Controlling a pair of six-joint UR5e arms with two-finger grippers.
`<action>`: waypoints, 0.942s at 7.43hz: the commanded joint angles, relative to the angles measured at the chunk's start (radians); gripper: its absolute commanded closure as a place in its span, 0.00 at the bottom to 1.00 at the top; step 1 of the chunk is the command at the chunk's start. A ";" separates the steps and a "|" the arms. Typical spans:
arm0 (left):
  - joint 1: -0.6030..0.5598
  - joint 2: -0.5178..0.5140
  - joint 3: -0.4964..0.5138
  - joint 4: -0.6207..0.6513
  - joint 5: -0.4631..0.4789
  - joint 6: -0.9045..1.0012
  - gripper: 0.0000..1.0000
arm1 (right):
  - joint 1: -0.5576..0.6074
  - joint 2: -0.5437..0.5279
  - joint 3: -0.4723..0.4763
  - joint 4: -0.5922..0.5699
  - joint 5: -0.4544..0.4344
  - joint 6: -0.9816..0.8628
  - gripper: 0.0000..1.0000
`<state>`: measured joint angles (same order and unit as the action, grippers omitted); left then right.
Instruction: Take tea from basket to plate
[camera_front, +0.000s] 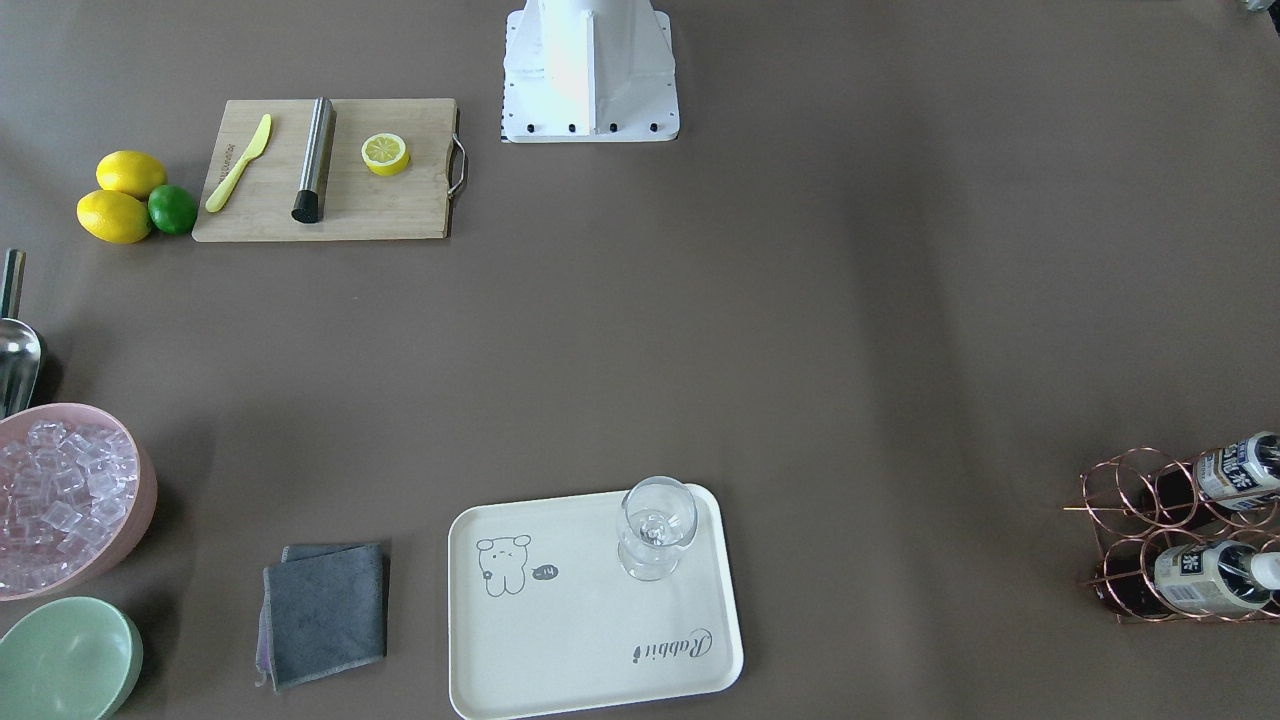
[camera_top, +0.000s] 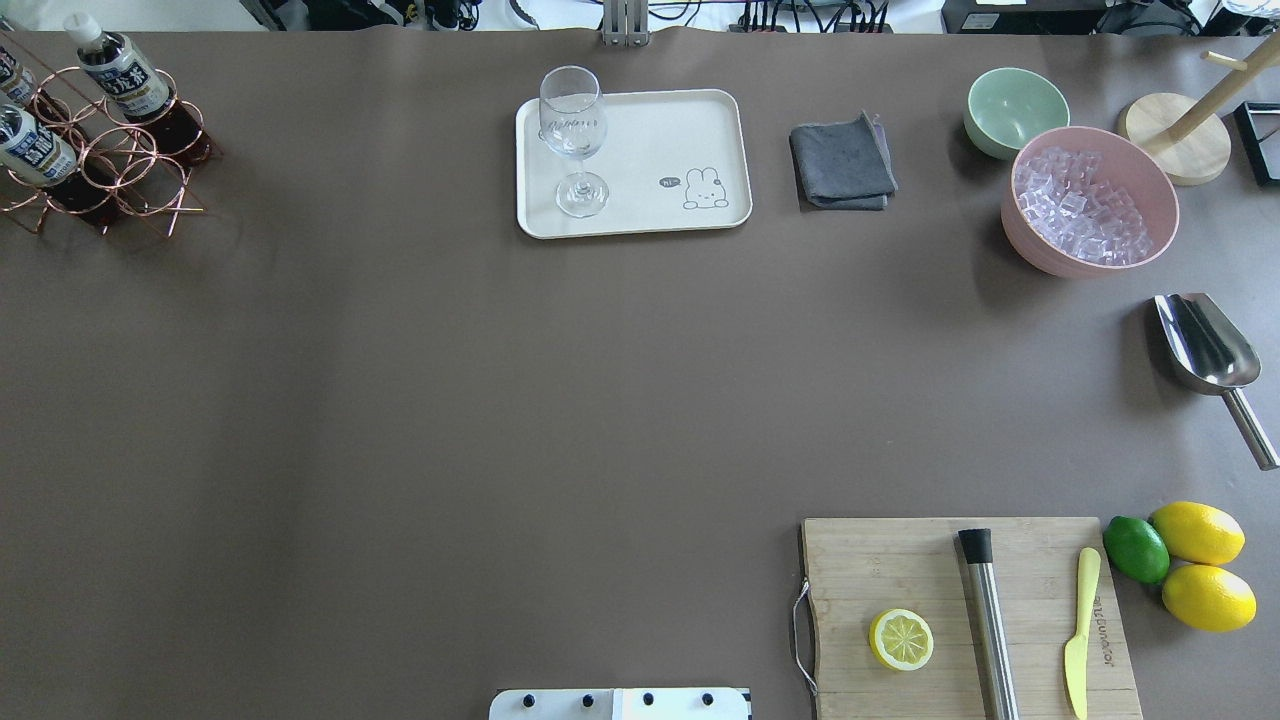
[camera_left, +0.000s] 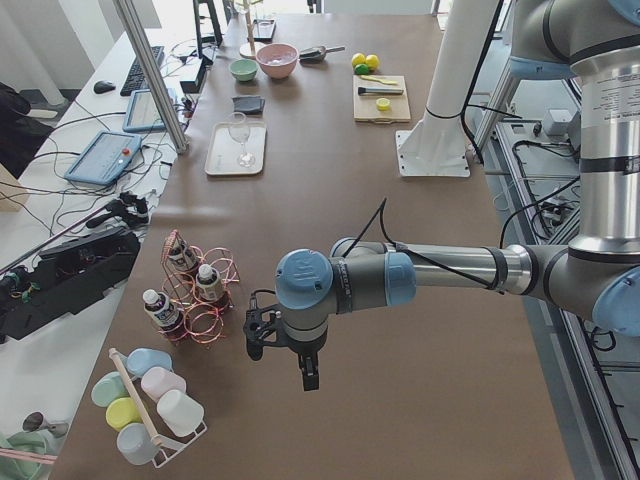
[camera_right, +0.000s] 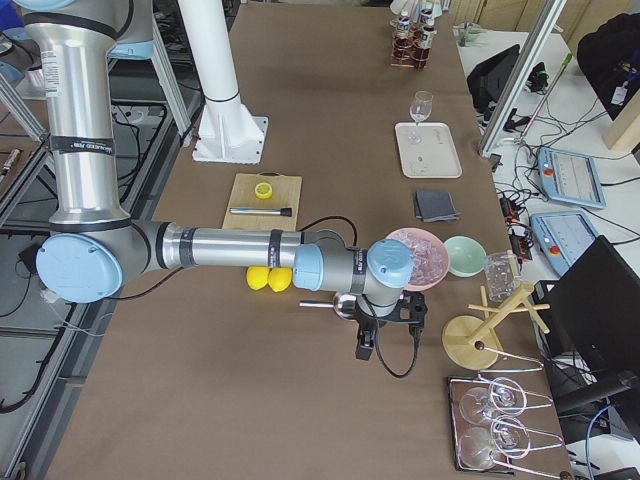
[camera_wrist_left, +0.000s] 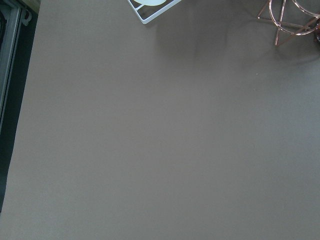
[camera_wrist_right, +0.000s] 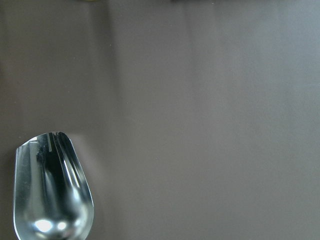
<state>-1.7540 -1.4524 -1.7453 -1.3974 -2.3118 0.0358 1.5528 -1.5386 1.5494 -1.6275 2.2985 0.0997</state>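
Even soft light, faint shadows, sharp focus

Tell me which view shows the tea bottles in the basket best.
Exterior left: all three tea bottles and the whole basket show uncropped. Overhead and front-facing cut them at the frame edge; exterior right shows them tiny; left wrist catches only basket wire; right wrist none.

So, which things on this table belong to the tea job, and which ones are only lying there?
Job: tea bottles, copper wire basket holding them, cream plate.

Lying about: stemmed glass on the plate, grey cloth, green bowl, pink bowl of ice, metal scoop, cutting board with half lemon, yellow knife and steel rod, two lemons, lime.
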 joint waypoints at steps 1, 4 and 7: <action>0.004 0.006 -0.008 -0.005 0.002 0.006 0.03 | 0.000 0.000 0.000 0.000 -0.004 -0.002 0.00; -0.002 0.007 -0.009 0.003 -0.006 0.001 0.03 | 0.000 -0.003 -0.014 0.064 -0.010 0.000 0.00; -0.009 -0.003 -0.005 0.015 -0.004 -0.002 0.03 | -0.002 -0.015 -0.014 0.080 -0.016 -0.009 0.00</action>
<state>-1.7604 -1.4464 -1.7506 -1.3924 -2.3158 0.0355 1.5513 -1.5473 1.5357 -1.5546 2.2828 0.0942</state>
